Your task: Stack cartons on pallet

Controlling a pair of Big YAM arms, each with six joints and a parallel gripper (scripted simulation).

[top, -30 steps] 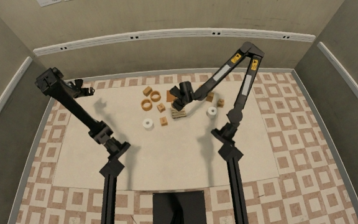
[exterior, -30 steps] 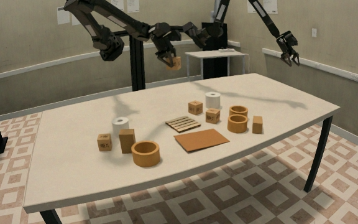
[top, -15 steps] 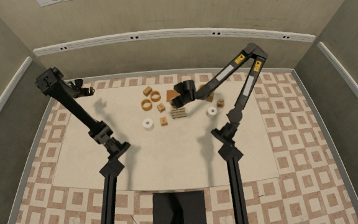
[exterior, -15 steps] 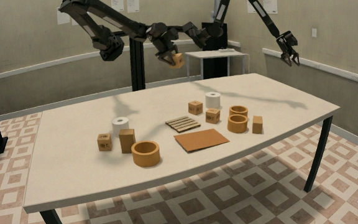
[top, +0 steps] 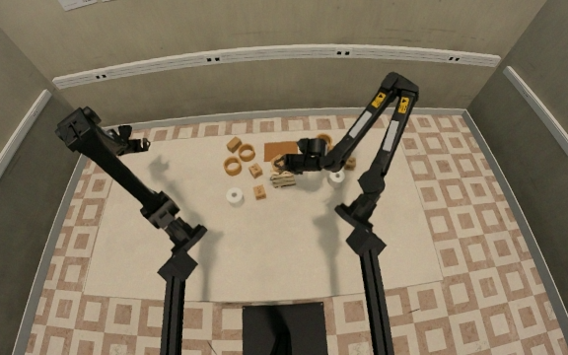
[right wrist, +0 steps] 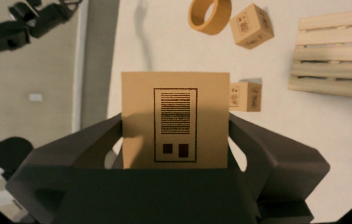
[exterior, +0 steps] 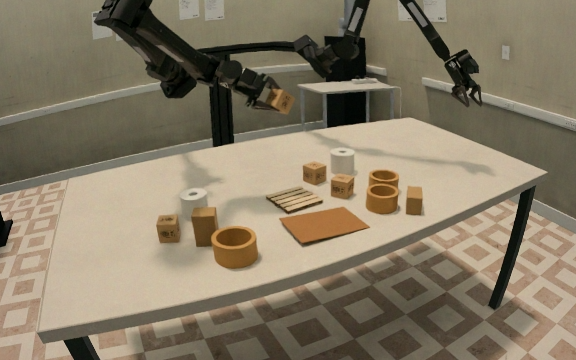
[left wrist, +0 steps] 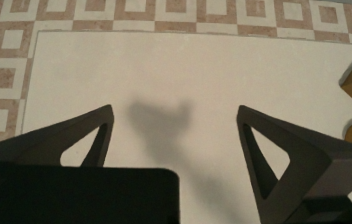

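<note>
With the right gripper (top: pixel 279 163) (exterior: pixel 267 97) (right wrist: pixel 175 112) clamped on a tilted barcoded carton (top: pixel 278 161) (exterior: pixel 281 101) (right wrist: pixel 175 120), upper centre-left of the exterior view, slip could lose it; left gripper (top: pixel 138 144) (exterior: pixel 472 102) (left wrist: pixel 175 111) wide, top right.

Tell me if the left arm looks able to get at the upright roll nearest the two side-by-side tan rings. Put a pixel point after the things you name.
Probably yes: the left gripper (top: pixel 138 144) (exterior: pixel 469 96) (left wrist: pixel 175 111) is open with nothing between its jaws, and the white roll (top: pixel 235 196) (exterior: pixel 342 162) has nothing stacked on it.

The slatted pallet (top: pixel 283 179) (exterior: pixel 294 199) (right wrist: pixel 333 53) looks like rough, matt, pale wood
</note>
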